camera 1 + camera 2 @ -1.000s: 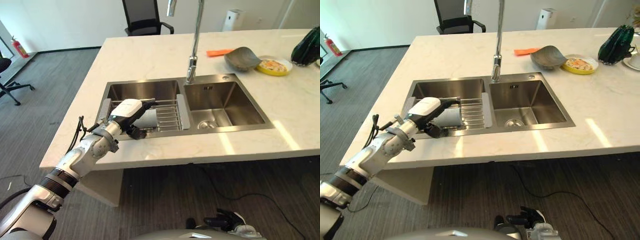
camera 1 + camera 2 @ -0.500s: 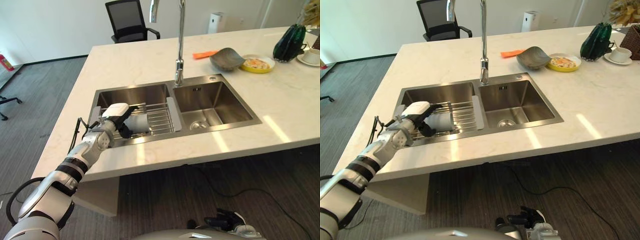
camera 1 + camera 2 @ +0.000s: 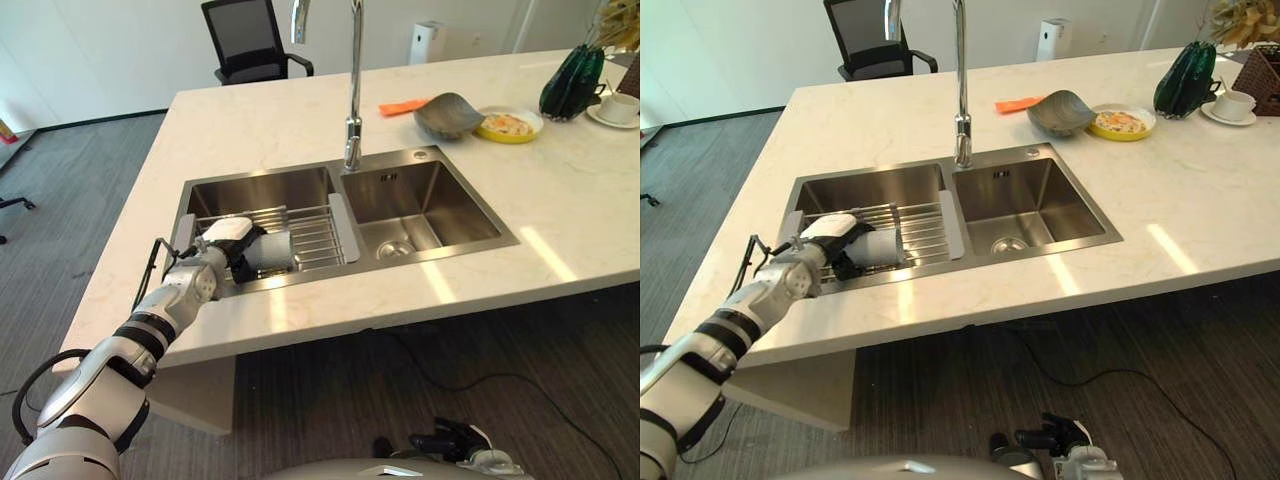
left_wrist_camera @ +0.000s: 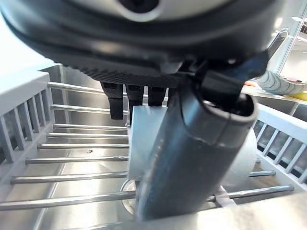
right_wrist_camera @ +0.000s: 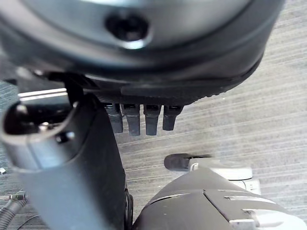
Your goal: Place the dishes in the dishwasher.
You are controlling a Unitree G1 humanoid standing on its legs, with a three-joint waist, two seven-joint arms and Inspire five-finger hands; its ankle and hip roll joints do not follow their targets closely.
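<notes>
Left hand (image 3: 228, 240) fingers and thumb start to close around a smooth white cup (image 3: 270, 251) on the sink's wire rack (image 3: 318, 236).

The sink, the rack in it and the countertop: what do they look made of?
The sink looks like brushed stainless steel, grey with soft reflections. The rack seems to be metal wire with pale, perhaps plastic, ends. The countertop looks like polished marble or an imitation: cream, faintly veined, glossy.

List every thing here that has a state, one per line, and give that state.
left hand: open around the cup, starting to close
cup: lying on its side on the rack, not yet held
rack: set across the left basin
right basin: empty
grey bowl: tilted against the yellow plate
yellow plate: food on it
right hand: idle, fingers straight
</notes>
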